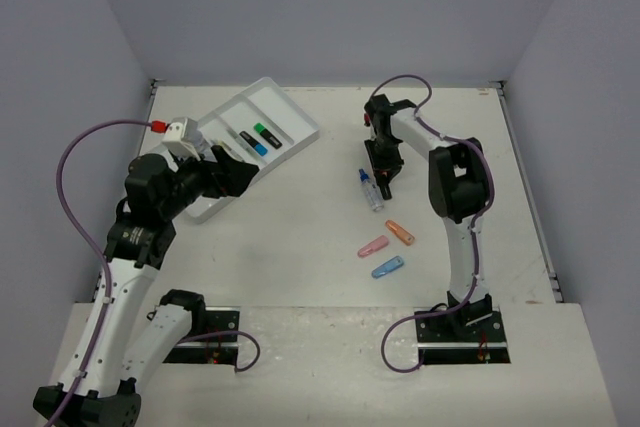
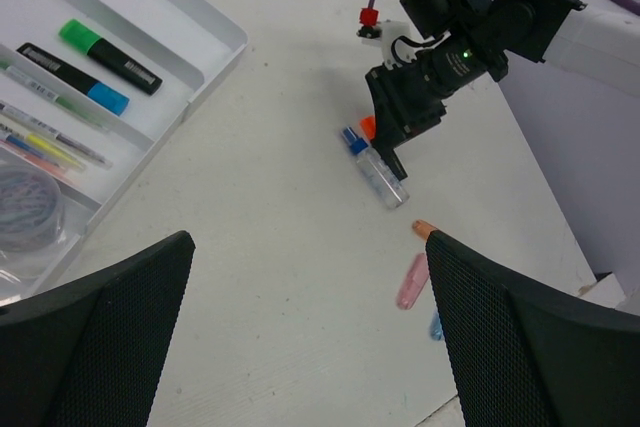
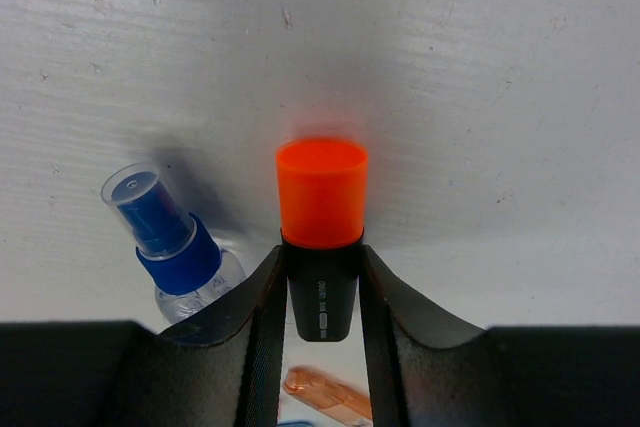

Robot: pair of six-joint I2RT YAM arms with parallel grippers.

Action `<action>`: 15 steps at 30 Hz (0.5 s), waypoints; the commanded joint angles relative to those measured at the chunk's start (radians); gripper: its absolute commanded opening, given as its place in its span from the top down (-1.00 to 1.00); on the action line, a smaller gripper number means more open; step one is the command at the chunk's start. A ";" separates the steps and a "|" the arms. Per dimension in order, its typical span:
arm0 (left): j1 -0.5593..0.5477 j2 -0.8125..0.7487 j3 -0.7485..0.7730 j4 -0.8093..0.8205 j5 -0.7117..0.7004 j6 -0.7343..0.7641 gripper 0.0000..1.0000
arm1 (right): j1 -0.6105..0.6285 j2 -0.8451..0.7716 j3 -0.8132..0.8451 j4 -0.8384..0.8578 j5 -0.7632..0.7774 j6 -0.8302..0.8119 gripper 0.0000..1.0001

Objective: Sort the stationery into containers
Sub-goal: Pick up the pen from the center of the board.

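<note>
1. Top external view: a white table (image 1: 300,247) has two robot arms bolted at its near edge. A white tray (image 1: 268,95) with long compartments lies at an angle in the far left part.
2. The left gripper (image 1: 225,169) hovers over the near end of the tray. In the left wrist view its black fingers (image 2: 110,337) stand wide apart, released, with nothing between them.
3. Inside the tray, a green-capped highlighter (image 2: 110,57) and a blue-capped highlighter (image 2: 75,79) lie side by side. Whether a divider separates them is unclear. Thin pastel pens (image 2: 50,142) fill the next compartment.
4. The right gripper (image 1: 383,179) points down at the middle right of the table. In the right wrist view it is grasping an orange-capped highlighter (image 3: 321,197). Both fingers press the black body, and the orange cap sticks out sideways from between them.
5. A blue-capped bottle (image 3: 170,247) lies on its side on the table, just beside that gripper.
6. Nearer the arm bases lie three oblong pieces, close together but apart: an orange piece (image 1: 400,232), a pink piece (image 1: 373,246) and a blue piece (image 1: 388,267).
</note>
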 commanded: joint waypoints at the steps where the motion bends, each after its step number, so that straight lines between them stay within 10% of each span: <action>1: 0.001 -0.003 0.042 -0.018 -0.005 0.037 -1.00 | -0.014 0.002 0.041 -0.040 -0.005 -0.021 0.74; 3: 0.001 0.007 0.030 0.002 0.002 0.035 -1.00 | -0.016 -0.019 0.038 -0.028 0.052 -0.003 1.00; 15: -0.005 0.094 -0.101 0.402 0.267 -0.218 -1.00 | 0.104 -0.459 -0.110 0.125 0.111 0.056 1.00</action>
